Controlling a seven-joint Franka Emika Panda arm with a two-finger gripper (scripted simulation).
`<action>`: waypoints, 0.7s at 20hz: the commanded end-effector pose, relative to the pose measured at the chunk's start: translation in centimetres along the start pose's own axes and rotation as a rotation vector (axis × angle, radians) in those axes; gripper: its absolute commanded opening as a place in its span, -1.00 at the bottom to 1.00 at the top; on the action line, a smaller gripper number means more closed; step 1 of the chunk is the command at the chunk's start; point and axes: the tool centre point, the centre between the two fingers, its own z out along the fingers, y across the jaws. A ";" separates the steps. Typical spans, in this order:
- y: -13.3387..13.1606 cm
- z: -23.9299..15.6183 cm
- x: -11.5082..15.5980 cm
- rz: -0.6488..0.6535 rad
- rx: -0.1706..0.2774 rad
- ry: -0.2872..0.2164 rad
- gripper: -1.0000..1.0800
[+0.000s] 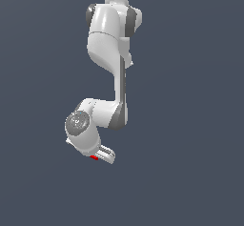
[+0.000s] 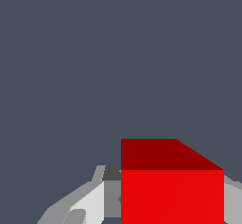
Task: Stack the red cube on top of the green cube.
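Gripping the red cube [image 2: 172, 197] between its fingers, the white pincer [image 1: 101, 156] shows no readable writing.

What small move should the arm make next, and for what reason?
Probably lift slightly and search for the green cube: the red cube sits between the fingers of the gripper, and neither view shows any green cube.

The tool [image 1: 101, 156] grips the red cube [image 1: 94, 158].

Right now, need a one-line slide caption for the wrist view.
Wrist view: the red cube sits between the gripper fingers over a plain grey surface; no green cube in sight.
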 end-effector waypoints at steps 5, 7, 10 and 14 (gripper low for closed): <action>0.0 -1.1 -0.1 0.000 0.000 0.000 -1.00; 0.0 -2.0 -0.1 0.000 0.000 0.000 -1.00; 0.0 -4.0 -0.1 0.000 0.000 0.000 -1.00; 0.1 -7.1 -0.1 0.000 0.000 0.001 -1.00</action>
